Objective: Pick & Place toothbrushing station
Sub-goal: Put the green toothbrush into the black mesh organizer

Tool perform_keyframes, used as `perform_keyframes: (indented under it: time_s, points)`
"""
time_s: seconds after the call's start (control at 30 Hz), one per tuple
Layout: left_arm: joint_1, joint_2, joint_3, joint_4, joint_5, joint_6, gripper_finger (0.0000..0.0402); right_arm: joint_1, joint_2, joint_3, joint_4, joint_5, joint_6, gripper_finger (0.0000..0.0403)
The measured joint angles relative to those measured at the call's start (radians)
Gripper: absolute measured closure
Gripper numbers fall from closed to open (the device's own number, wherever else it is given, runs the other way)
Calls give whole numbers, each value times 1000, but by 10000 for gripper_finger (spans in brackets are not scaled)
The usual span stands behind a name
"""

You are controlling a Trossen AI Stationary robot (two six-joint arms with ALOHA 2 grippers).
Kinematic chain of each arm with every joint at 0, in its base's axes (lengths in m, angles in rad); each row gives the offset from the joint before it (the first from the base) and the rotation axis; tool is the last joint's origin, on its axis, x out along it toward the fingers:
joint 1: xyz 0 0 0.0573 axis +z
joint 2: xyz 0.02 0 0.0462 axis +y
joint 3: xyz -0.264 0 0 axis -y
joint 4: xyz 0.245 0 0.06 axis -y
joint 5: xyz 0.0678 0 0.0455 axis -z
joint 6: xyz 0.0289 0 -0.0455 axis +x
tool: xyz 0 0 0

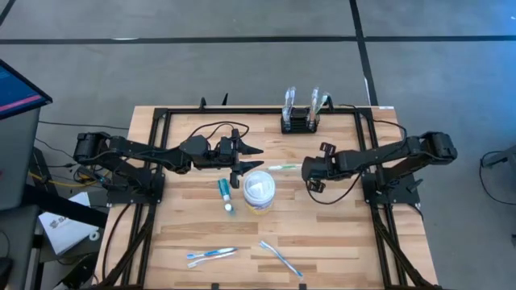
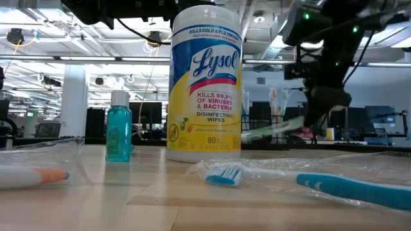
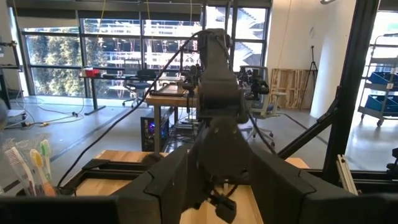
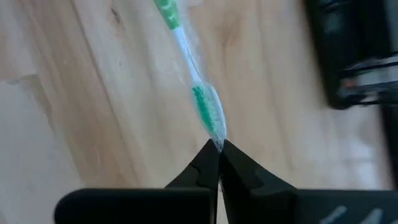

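The right claw is pinched shut on the end of a wrapped green toothbrush, which reaches away from its tips over the table. The toothbrushing station stands well beyond that claw at the table's far edge. The left claw hangs part open, just beside the Lysol wipes tub

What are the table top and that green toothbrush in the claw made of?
Table top: looks like pale wood planks, matt, with visible grain and joints. Green toothbrush: apparently plastic, white and green, inside a clear glossy wrapper that the shut right gripper pinches at its end.
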Motion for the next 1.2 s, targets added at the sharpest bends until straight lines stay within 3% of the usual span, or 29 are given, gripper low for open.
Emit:
perform_keyframes:
  time_s: [0.43,0.77,1.2]
  points:
    - [0,0,0,-4,0,0,243,7,-2,269,-397,220,0,403]
    - [0,0,0,-11,0,0,243,-78,4,413,-665,310,-2,403]
    - [0,0,0,-42,0,0,243,-212,13,533,-790,356,-108,403]
